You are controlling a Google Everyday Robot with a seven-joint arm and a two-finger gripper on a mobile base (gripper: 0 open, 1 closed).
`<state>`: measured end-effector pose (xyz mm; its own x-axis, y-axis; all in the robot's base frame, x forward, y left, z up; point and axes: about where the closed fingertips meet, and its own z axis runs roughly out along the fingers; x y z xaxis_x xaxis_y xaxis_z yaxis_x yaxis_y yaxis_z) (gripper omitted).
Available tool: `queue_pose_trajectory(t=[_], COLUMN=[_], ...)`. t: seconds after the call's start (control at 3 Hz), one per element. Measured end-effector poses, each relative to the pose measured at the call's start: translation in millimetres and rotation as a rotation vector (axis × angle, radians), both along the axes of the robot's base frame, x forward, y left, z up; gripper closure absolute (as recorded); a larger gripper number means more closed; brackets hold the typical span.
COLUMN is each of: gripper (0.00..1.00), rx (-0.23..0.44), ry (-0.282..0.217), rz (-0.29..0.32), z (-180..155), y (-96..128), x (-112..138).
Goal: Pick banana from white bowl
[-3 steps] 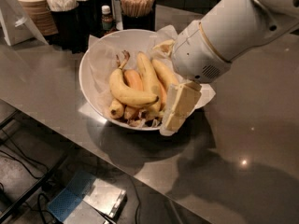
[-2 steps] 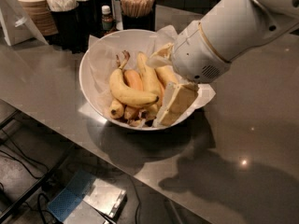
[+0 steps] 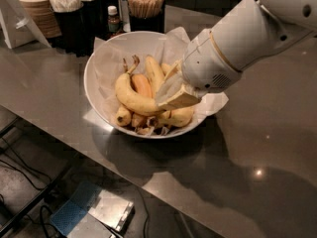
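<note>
The white bowl (image 3: 99, 63) stands on the grey counter, lined with crinkled white paper that sticks over its rim. It holds several yellow bananas (image 3: 130, 95), some with brown ends. My gripper (image 3: 168, 99) reaches into the bowl from the right. Its tip rests over the right-hand bananas, touching or just above the long curved one in front. The white arm (image 3: 237, 43) comes in from the upper right and hides the bowl's right rim and part of the bananas there.
Dark cups of wooden sticks (image 3: 145, 6) and napkins (image 3: 72, 9) stand behind the bowl with a small bottle (image 3: 114, 19) and stacked paper bowls (image 3: 34, 6). The counter edge (image 3: 74, 152) runs diagonally in front, with the floor and a box (image 3: 94, 212) below.
The gripper has drawn its wide-open fingers together over the bowl, onto the bananas.
</note>
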<state>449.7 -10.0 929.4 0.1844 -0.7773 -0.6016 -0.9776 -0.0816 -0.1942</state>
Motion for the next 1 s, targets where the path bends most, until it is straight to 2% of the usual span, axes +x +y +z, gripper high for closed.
queue_pose_trajectory(t=[0.33, 1.0], gripper=[0.86, 0.39], rx=[0.000, 0.000], ry=[0.000, 0.000], rz=[0.000, 0.000], z=[0.0, 0.1], y=[0.0, 0.0], x=[0.0, 0.0])
